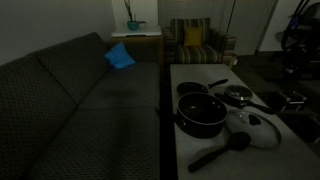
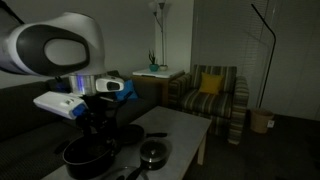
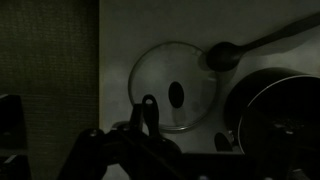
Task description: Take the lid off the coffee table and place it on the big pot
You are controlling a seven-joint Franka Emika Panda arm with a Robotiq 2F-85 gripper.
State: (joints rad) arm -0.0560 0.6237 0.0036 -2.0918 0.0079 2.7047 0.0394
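The clear glass lid (image 3: 175,70) with its dark centre knob lies flat on the pale coffee table (image 3: 115,40). It also shows in an exterior view (image 1: 257,130), to the right of the big pot. The big black pot (image 1: 201,114) stands on the table and is open; it also shows at the right edge of the wrist view (image 3: 285,120). My gripper (image 3: 188,126) hangs above the near edge of the lid. Its fingers are spread and hold nothing. In an exterior view the gripper (image 2: 97,122) is above the big pot (image 2: 88,155).
A black long-handled spoon (image 3: 225,55) lies beside the lid, also seen near the table's front (image 1: 218,152). A small saucepan (image 1: 238,95) and a long-handled pan (image 1: 194,88) stand behind the big pot. A dark sofa (image 1: 70,100) runs along the table. A striped armchair (image 2: 215,95) stands at the far end.
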